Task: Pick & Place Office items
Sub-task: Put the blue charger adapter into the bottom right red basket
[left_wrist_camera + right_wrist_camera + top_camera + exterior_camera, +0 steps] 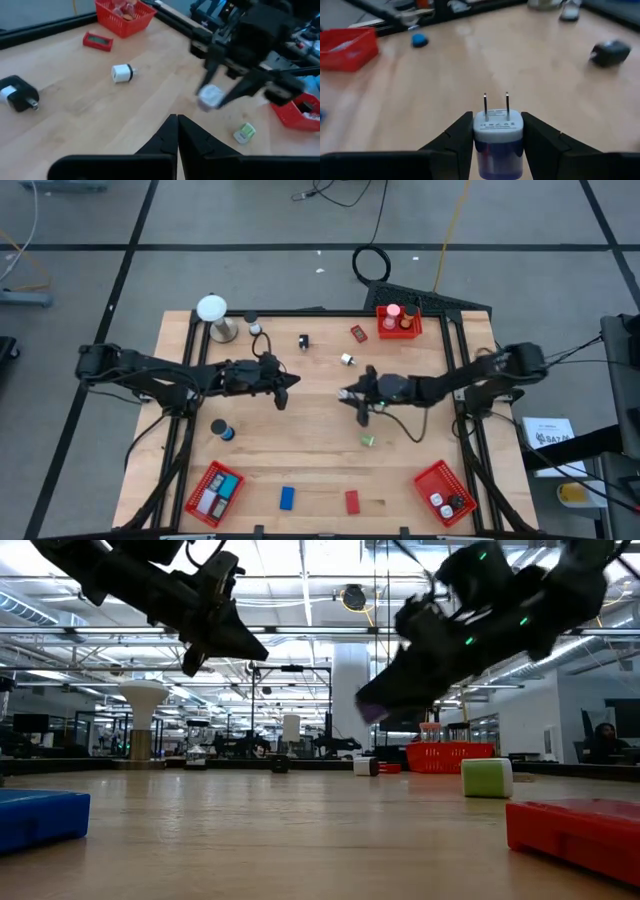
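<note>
High view: right gripper [360,402] over mid-table, pinching a small pale item; left gripper [285,390] just left of it, apart, pointing at it; red baskets at near left [214,491], near right [444,493] and far right [399,321]; loose pieces scattered about, among them a blue block [287,498] and red block [352,501] by the near edge, a green piece [367,440] just nearward of the right gripper, a blue-topped roll [220,428] on the left. Low view: both arms hanging well clear of the tabletop, green piece [487,778] resting on the wood under the right arm. Left wrist view: left fingers [192,140] pressed together, carrying nothing; beyond, right gripper [212,97] lifted with the plug. Right wrist view: a white and purple plug adapter [498,137] clamped between the two fingers [540,137], prongs forward, jaws narrowed onto its sides. Judged step: item picked and lifted, release at mid-table due. Next move likely calls for opening the right gripper to let the plug go at mid-table, about where it is. Open wood lies right and nearward; left arm close by, so little room leftward.
</note>
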You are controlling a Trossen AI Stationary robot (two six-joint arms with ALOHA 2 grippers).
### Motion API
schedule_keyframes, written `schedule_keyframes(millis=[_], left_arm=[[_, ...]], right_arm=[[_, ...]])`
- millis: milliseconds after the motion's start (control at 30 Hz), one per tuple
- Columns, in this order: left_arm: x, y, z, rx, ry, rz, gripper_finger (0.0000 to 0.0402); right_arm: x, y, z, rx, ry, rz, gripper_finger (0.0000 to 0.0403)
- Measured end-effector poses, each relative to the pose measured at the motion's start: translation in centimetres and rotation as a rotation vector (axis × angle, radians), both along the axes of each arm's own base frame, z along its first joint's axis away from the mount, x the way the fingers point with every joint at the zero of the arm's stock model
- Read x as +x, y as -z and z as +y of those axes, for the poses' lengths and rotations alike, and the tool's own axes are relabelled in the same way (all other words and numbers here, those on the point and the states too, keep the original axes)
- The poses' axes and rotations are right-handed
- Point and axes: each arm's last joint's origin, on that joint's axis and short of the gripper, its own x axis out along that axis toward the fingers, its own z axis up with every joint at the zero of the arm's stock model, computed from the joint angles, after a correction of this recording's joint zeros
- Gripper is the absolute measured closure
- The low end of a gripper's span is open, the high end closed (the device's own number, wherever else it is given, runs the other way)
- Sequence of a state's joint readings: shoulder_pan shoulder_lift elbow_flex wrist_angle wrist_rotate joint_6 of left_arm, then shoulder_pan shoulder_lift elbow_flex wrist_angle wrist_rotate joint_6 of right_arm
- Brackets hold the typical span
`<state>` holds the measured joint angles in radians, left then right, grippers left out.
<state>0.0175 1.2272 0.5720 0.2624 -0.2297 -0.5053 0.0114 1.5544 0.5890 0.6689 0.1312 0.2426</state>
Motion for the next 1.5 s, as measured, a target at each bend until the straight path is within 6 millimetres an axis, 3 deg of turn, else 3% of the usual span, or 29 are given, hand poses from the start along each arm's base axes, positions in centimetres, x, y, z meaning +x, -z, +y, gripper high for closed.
schedule_keyframes(millis=[267, 533, 900, 1500], left_arm=[[-0.1, 0.0, -0.3, 0.003, 0.006, 0.008, 0.0397], [-0.6, 0.9, -0.7, -0.004, -0.012, 0.108, 0.0393], [-1.1, 2.1, -1.0, -0.030, -0.042, 0.224, 0.0399], [-1.1, 2.0, -1.6, -0.060, -0.033, 0.214, 0.0397]], right_arm=[[4.6, 4.0, -2.5, -0.016, -0.030, -0.132, 0.0274], [6.6, 5.9, -2.8, -0.025, -0.076, -0.097, 0.0272], [6.5, 6.5, -3.0, -0.042, -0.084, -0.044, 0.0270], [6.3, 6.9, -3.0, -0.067, -0.086, 0.011, 0.0223]])
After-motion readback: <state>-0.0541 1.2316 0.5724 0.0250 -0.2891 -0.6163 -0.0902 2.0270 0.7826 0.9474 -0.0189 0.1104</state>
